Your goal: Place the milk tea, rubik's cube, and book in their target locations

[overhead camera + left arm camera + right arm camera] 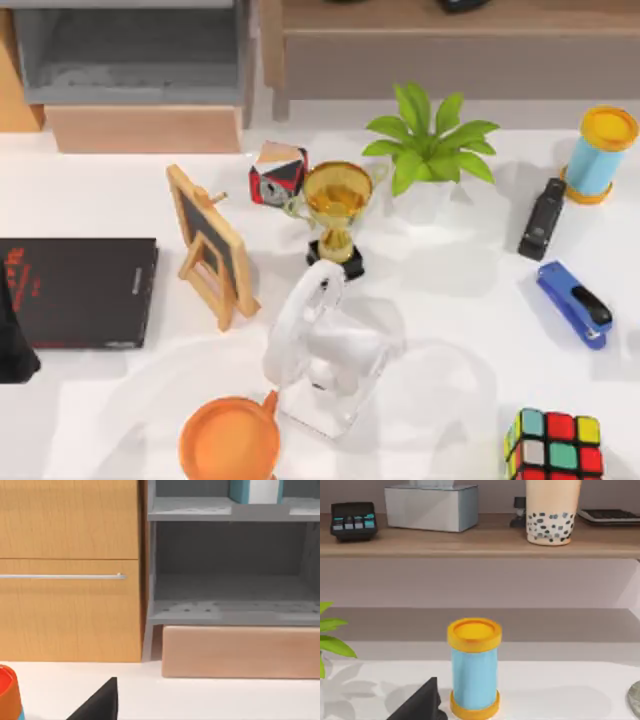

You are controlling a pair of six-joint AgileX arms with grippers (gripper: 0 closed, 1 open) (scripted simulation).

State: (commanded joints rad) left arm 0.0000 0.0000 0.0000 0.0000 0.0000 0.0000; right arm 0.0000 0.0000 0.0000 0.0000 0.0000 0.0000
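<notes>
— Black first, at the far left: the left arm [14, 340] hangs at the table's [450, 290] edge, beside a flat black book [80, 292] with red print.

— And its claw?

— A dark sliver of the left gripper [97, 705] shows low in its wrist view; open or shut, I cannot tell. It faces a wooden cabinet [70, 570] and a grey shelf unit [230, 605]. The book [255, 491], light blue, stands upright on the upper grey shelf.

— Further along the table?

— A small easel board [210, 245], then a faceted block [277, 173] just beside a gold trophy [337, 205]. Nearer the front, an orange round thing [230, 437] next to a glossy white object [325, 350]. Then a plant [430, 145], a black stapler [543, 218], a blue stapler [574, 303] and a blue cylinder [600, 152] with yellow ends.

— The cube?

— The rubik's cube [553, 445] sits on the table at the front right, well apart from everything.

— The drink?

— The milk tea [552, 511] stands upright on a wooden shelf [470, 542] behind the table, right of a tissue box [431, 506]. The right gripper [420, 705] faces it from low down; its state I cannot tell either.
</notes>
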